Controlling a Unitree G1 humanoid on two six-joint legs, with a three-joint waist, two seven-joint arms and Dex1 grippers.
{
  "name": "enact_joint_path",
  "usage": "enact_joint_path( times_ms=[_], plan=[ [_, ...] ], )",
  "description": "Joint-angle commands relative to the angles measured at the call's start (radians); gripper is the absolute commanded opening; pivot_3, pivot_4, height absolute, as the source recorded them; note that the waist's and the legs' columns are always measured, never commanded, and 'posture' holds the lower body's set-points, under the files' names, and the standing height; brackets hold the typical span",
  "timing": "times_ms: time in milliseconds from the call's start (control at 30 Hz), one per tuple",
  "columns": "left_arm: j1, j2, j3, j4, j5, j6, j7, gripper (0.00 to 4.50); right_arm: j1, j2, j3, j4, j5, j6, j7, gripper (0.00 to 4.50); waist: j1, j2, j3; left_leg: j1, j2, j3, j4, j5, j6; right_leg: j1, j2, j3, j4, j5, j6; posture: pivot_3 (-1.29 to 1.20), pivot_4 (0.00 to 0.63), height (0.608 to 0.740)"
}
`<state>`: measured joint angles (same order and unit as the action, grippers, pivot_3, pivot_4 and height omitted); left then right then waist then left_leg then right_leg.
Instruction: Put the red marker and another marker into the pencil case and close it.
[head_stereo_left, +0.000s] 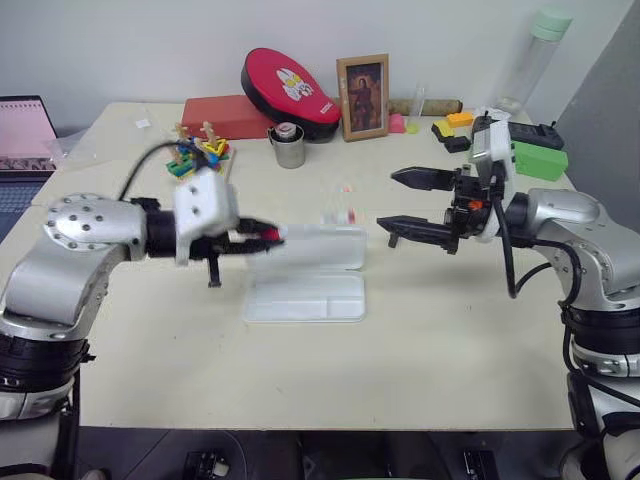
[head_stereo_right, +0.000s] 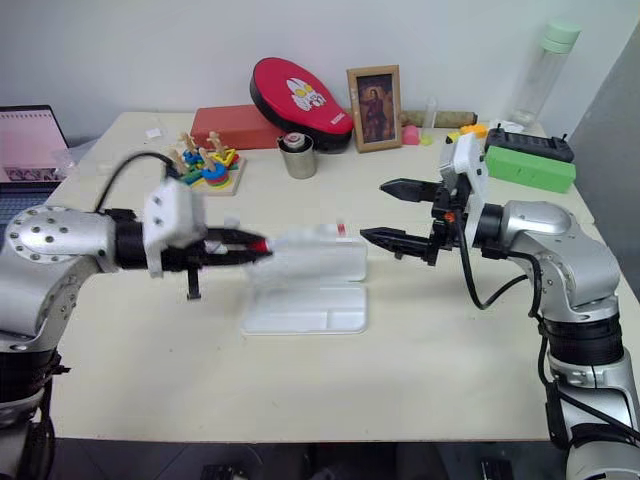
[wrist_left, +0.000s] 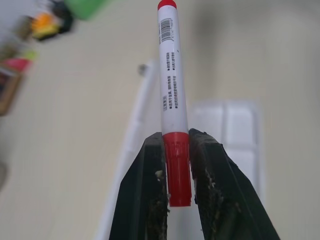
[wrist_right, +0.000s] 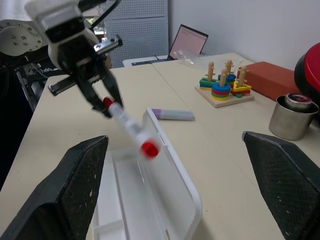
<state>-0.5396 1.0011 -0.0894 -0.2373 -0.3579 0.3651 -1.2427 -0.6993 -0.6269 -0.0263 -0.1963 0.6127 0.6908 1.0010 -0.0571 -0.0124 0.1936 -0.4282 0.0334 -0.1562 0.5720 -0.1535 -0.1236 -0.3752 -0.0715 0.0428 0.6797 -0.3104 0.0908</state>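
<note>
My left gripper (head_stereo_left: 262, 236) is shut on the red cap of the red marker (wrist_left: 170, 75), a slim white barrel with a red end. The marker sticks out level over the pencil case (head_stereo_left: 305, 298), which lies open with its white lid (wrist_right: 172, 175) standing upright. The left gripper (wrist_right: 103, 101) and red marker (wrist_right: 131, 129) hang above the case's base. Another marker (wrist_right: 173, 114), pale purple, lies on the table just behind the lid. My right gripper (head_stereo_left: 388, 200) hovers open to the right of the case, nothing between its fingers.
Along the table's back stand a wooden stacking toy (head_stereo_left: 200, 150), a metal cup (head_stereo_left: 288, 146), a red box (head_stereo_left: 225, 115), a red pouch (head_stereo_left: 290, 85), a photo frame (head_stereo_left: 363, 97), a green box (head_stereo_left: 540, 160) and a tall bottle (head_stereo_left: 535, 55). A laptop (head_stereo_left: 25, 135) sits far left.
</note>
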Motion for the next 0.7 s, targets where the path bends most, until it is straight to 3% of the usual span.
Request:
enact_joint_path(
  times_ms=[33, 233, 633, 667, 700],
  plan=[
    [-0.022, -0.012, -0.099, 0.081, 0.123, -0.126, -0.054, 0.4, 0.03, -0.016, -0.018, -0.062, 0.026, 0.0, 0.005, 4.5, 0.0, 0.0, 0.0, 0.0, 0.0, 0.0, 0.0, 0.0, 0.0, 0.0, 0.0, 0.0, 0.0, 0.0, 0.0, 0.0, 0.15, 0.74],
    [-0.057, -0.088, -0.189, 0.222, 0.267, -0.214, -0.023, 0.4, 0.066, -0.02, -0.012, -0.099, 0.022, 0.011, -0.017, 4.5, 0.0, 0.0, 0.0, -0.001, 0.0, 0.0, 0.0, 0.0, 0.0, -0.001, 0.0, 0.0, 0.0, 0.0, 0.0, 0.0, 0.15, 0.74],
    [-0.055, -0.121, -0.18, 0.268, 0.304, -0.204, -0.038, 0.4, 0.1, -0.023, -0.007, -0.129, 0.023, 0.022, -0.039, 4.5, 0.0, 0.0, 0.0, -0.001, 0.0, 0.0, 0.0, 0.0, 0.0, -0.001, 0.0, 0.0, 0.0, 0.0, 0.0, 0.0, 0.15, 0.74],
    [-0.051, -0.124, -0.173, 0.254, 0.29, -0.182, -0.04, 1.1, 0.099, -0.022, -0.005, -0.126, 0.023, 0.021, -0.039, 4.5, 0.0, 0.0, 0.0, -0.001, 0.0, 0.0, 0.001, 0.0, 0.0, -0.001, 0.0, 0.0, 0.0, 0.0, 0.0, 0.0, 0.15, 0.74],
    [-0.048, -0.125, -0.167, 0.243, 0.281, -0.166, -0.041, 1.13, 0.098, -0.021, -0.004, -0.124, 0.022, 0.019, -0.038, 4.5, 0.0, 0.0, 0.0, -0.001, 0.0, 0.0, 0.001, 0.0, 0.0, -0.001, 0.0, 0.0, 0.0, 0.0, 0.0, 0.0, 0.15, 0.74]
  ],
)
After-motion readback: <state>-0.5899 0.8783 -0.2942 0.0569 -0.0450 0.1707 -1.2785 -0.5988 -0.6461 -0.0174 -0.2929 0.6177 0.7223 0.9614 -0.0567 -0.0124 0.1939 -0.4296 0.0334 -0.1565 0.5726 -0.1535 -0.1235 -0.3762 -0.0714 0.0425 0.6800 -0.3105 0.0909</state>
